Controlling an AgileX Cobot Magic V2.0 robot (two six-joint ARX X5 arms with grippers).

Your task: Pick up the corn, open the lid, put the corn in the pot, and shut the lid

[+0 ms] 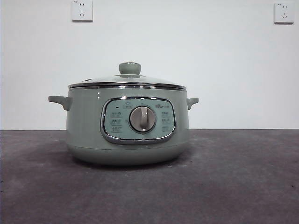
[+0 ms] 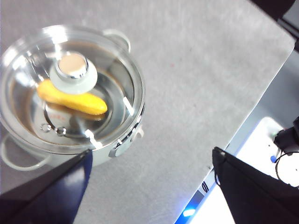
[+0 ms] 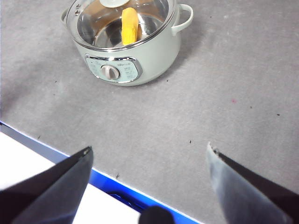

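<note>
Lying inside the pot [image 3: 135, 51], the corn [image 3: 130, 25] shows beneath the lid [image 2: 70, 88].

A grey, felt-like table [image 1: 243, 186] carries the pot [image 1: 88, 121], the only thing standing directly on it, flat on its base with the control panel facing the front camera. A few tiny dark specks, perhaps lint, dot the cloth near its blue-edged border in the right wrist view

small markings on the pot [image 1: 84, 126] control panel [image 1: 138, 120], none legible
</note>
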